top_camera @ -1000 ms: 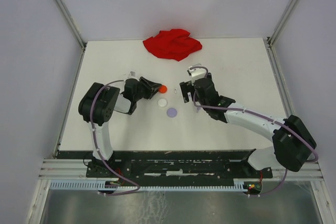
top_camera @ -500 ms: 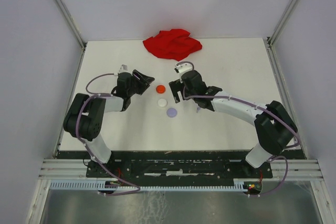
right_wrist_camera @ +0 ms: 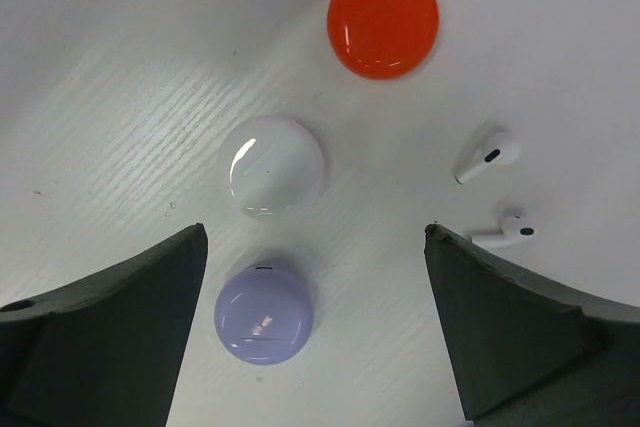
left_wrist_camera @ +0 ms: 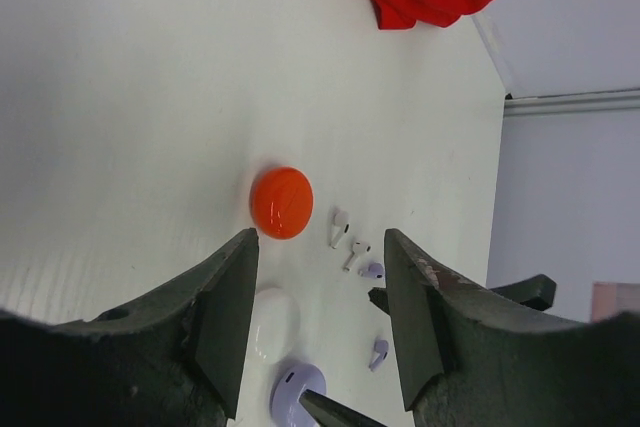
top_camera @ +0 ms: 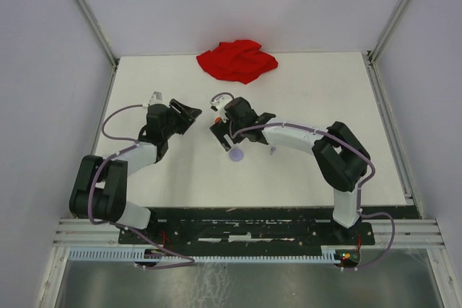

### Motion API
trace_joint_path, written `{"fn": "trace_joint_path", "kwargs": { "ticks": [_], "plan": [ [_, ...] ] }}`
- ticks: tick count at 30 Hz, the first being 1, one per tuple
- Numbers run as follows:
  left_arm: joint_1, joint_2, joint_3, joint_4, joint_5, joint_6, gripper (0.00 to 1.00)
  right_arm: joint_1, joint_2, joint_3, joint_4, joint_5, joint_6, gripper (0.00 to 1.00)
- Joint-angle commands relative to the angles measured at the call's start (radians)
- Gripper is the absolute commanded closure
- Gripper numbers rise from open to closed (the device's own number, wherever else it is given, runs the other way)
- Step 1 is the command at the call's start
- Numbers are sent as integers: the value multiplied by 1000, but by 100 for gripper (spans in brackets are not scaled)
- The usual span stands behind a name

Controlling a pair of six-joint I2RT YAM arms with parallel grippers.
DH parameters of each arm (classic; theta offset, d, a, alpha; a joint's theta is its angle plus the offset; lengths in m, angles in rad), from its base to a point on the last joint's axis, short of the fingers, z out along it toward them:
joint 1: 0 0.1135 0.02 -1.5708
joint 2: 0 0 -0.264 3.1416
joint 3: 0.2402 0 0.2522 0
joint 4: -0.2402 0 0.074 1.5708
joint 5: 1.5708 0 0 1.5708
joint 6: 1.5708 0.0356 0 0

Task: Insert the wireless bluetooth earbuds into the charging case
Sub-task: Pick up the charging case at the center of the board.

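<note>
1. Right gripper (right_wrist_camera: 315,229): jaws spread wide, nothing between them. It hangs low over a row of three round cases: orange case (right_wrist_camera: 383,19), white case (right_wrist_camera: 273,165), lavender case (right_wrist_camera: 264,314). All three lie on the white table (right_wrist_camera: 120,67) with lids shut.
2. Left gripper (left_wrist_camera: 320,241): jaws parted, empty. It sits well apart from the row, on its left, looking along the table towards it.
3. Task pieces: two white earbuds (right_wrist_camera: 487,156) lie loose on the table beside the white case, just outside the jaw gap, past the tip of the finger on the right of the right wrist view. Two lavender earbuds (left_wrist_camera: 372,270) lie near them, on the side away from the cases. (I can make out no red ones.)
4. Key relation: the right arm is plainly the nearer. The white pair sits off-centre, towards one finger rather than midway. The upper earbud's stem runs on a diagonal. The lower one lies almost across the view, nearly along the line the jaws close on.
5. Judgement: a pick wants a sidestep towards that finger, and probably a wrist turn so the jaws close across a stem. A case also has to be opened first.
6. Red cloth (top_camera: 237,59): at the far edge, not involved.
</note>
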Motion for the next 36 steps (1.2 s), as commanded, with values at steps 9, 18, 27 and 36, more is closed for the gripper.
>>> {"fn": "trace_joint_path", "kwargs": {
  "ticks": [9, 18, 27, 36],
  "plan": [
    [67, -147, -58, -17, 81, 51, 41, 3, 127, 176, -66, -158, -73, 2],
    [95, -181, -67, -23, 94, 49, 41, 11, 174, 178, -54, -179, -51, 3],
    [110, -184, -70, -26, 104, 51, 42, 41, 179, 161, -40, -195, -29, 5],
    [129, -204, -75, -38, 110, 57, 42, 86, 168, 154, -48, -162, -18, 5]
  ]
}}
